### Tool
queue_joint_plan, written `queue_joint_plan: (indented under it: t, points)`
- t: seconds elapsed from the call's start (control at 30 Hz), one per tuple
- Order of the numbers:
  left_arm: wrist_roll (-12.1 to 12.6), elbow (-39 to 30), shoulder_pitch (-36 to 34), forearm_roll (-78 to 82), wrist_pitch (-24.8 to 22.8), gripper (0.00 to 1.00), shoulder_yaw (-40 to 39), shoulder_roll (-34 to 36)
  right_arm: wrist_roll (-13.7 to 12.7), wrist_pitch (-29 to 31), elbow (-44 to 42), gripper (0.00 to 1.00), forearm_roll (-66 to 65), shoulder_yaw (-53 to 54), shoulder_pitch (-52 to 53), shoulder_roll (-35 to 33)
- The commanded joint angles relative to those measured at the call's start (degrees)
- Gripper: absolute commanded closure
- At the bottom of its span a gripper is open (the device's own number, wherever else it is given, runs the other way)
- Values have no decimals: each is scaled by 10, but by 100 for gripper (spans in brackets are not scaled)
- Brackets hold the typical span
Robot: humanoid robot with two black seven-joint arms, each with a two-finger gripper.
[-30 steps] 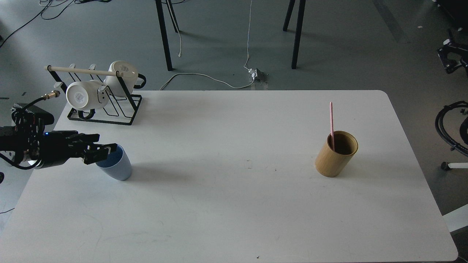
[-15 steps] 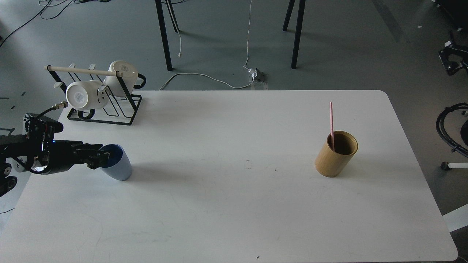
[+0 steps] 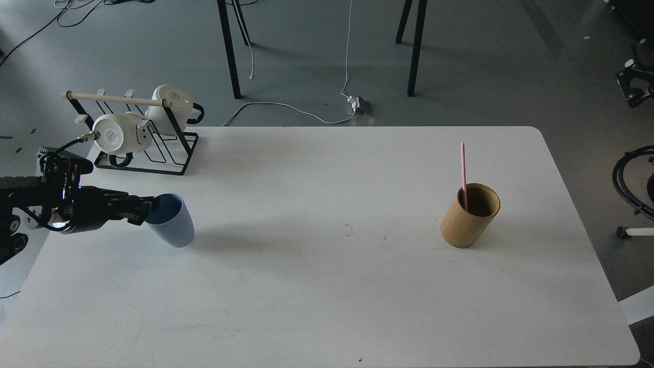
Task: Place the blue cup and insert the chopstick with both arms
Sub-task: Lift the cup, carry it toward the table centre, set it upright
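Grey floor [image 3: 485, 66] fills the top of the view, smooth and dull, with soft, even light and faint shadows. A white counter [image 3: 317, 286] with rounded corners takes up most of the lower view, its surface scuffed with a few small dark specks. Beyond its far edge stand two pairs of black legs [image 3: 229, 48], the second pair [image 3: 413, 46] to the right, both splayed. A white cable [image 3: 286, 108] snakes across the floor to a small plug block [image 3: 357, 105], with another thin cord running up from it. Dark cables [image 3: 76, 10] curl at the top left. Black gear [image 3: 633, 84] sits at the right edge, above a looped black hose [image 3: 626, 179].
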Motion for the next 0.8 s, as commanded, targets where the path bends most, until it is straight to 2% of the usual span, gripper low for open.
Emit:
queue_joint_plan:
  t: [0.0, 0.13, 0.2, 0.4, 0.47, 0.63, 0.77]
  points:
    - [0, -24, -57, 1, -44, 99, 0, -23, -1, 0, 1, 0, -2, -4, 3, -1]
    - [0, -54, -129, 27, -101, 100, 1, -76, -1, 0, 2, 0, -4, -6, 21, -14]
    - [14, -65, -147, 58, -110, 100, 1, -112, -1, 0, 1, 0, -5, -10, 39, -28]
    - [33, -72, -166, 126, -110, 100, 6, -237, -1, 0, 1, 0, -5, -18, 54, -54]
    - [48, -72, -164, 148, -110, 100, 11, -269, -1, 0, 2, 0, -5, -18, 53, -61]
    - [59, -65, -168, 186, -110, 100, 71, -346, -2, 0, 2, 0, -5, -19, 47, -68]
    - [79, -50, -159, 197, -110, 99, 82, -393, -2, 0, 3, 0, -5, -19, 46, -68]
